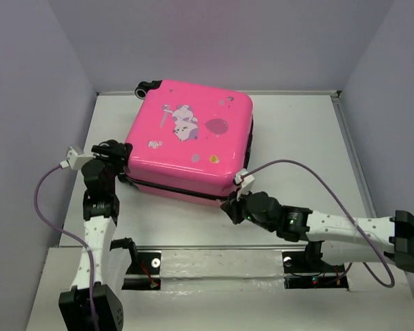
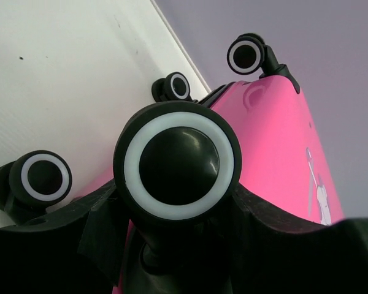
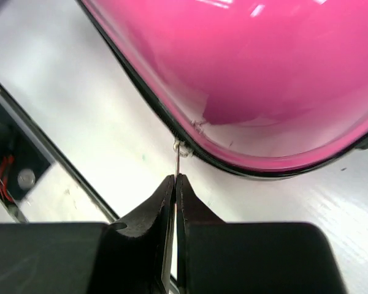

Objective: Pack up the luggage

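Both arms stretch low, jaws gripping corners of the luggage [image 1: 193, 148].

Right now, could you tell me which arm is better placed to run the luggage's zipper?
Right: the right gripper is shut on the zipper pull at the near corner of the luggage, while the left gripper brackets a wheel.

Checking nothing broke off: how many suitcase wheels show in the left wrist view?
4: nearest wheel at centre; second wheel lower left; third wheel upper middle; fourth wheel top right. None seems hidden.
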{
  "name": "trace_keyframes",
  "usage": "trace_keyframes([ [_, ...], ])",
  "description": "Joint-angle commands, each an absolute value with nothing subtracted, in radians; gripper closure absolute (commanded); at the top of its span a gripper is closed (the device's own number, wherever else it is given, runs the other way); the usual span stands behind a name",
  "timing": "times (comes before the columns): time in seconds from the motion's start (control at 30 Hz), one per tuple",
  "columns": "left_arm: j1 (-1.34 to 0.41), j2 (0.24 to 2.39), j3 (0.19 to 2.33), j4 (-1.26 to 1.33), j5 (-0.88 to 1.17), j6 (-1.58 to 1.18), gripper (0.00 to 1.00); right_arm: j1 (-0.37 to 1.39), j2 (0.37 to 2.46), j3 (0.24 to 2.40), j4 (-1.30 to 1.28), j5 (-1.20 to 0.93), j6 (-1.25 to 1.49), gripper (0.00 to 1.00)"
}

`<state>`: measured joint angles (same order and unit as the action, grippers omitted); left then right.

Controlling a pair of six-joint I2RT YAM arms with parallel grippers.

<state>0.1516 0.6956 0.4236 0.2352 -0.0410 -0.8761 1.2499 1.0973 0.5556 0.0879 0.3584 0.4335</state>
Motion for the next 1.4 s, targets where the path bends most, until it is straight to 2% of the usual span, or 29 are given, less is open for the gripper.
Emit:
trace_keyframes([
  [0.0,0.110,0.814,0.569,0.365,0.086,-0.856,0.94,1.172,0.967,0.564,0.163,0.154,0.425,0.93],
  [0.2,0.109,0.902,0.531,0.426,0.142,-0.876,0.94,1.196,1.103,0.577,0.259,0.014,0.475,0.93],
  [0.33,0.098,0.879,0.444,0.451,0.162,-0.881,0.94,1.276,1.346,0.713,0.294,0.086,0.451,0.93],
  [0.47,0.066,0.854,0.368,0.482,0.178,-0.894,0.94,1.287,1.498,0.869,0.302,0.171,0.422,0.93],
  [0.57,0.025,0.827,0.347,0.482,0.179,-0.890,0.94,1.287,1.554,0.954,0.290,0.312,0.414,0.93],
  [0.7,0.025,0.793,0.337,0.459,0.158,-0.874,0.94,1.298,1.523,0.957,0.242,0.316,0.434,0.92],
  [0.73,0.025,0.782,0.341,0.453,0.152,-0.867,0.94,1.298,1.505,0.944,0.194,0.313,0.460,0.79],
  [0.8,0.023,0.781,0.348,0.451,0.155,-0.868,0.94,1.321,1.462,0.867,0.146,0.347,0.495,0.63],
  [0.87,0.023,0.782,0.356,0.451,0.153,-0.873,0.94,1.331,1.393,0.801,0.091,0.366,0.576,0.49],
  [0.9,0.023,0.782,0.359,0.454,0.150,-0.873,0.94,1.344,1.367,0.726,0.078,0.383,0.604,0.46],
  [1.1,0.025,0.758,0.360,0.453,0.149,-0.871,0.94,1.353,1.177,0.520,-0.044,0.561,0.811,0.44],
  [1.23,0.021,0.753,0.359,0.449,0.156,-0.865,0.94,1.353,1.135,0.511,-0.092,0.647,0.831,0.38],
  [1.37,0.005,0.744,0.341,0.449,0.150,-0.864,0.94,1.301,1.138,0.534,-0.028,0.773,0.758,0.39],
])
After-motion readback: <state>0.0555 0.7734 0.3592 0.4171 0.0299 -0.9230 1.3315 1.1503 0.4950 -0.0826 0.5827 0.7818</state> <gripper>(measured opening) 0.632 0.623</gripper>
